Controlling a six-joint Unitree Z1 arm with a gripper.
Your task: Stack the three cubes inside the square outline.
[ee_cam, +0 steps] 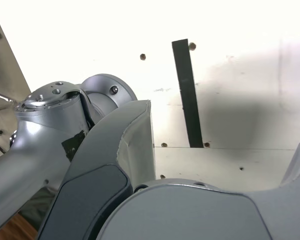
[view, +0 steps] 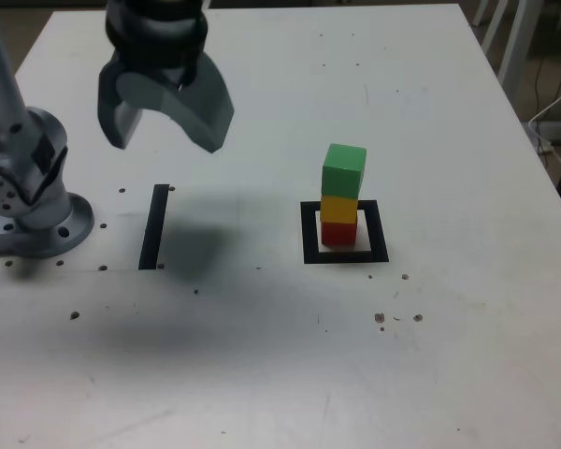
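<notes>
The pale bench spreads across the exterior view, with the grey arm mounted at that view's left and its fingers hanging above the surface, spread wide and holding nothing. The black square outline lies flat on the bench, to the exterior view's right of the straight black tape strip. Inside the outline stand the three cubes in one upright stack, apart from the fingers: green cube on top, yellow cube in the middle, red cube at the bottom.
</notes>
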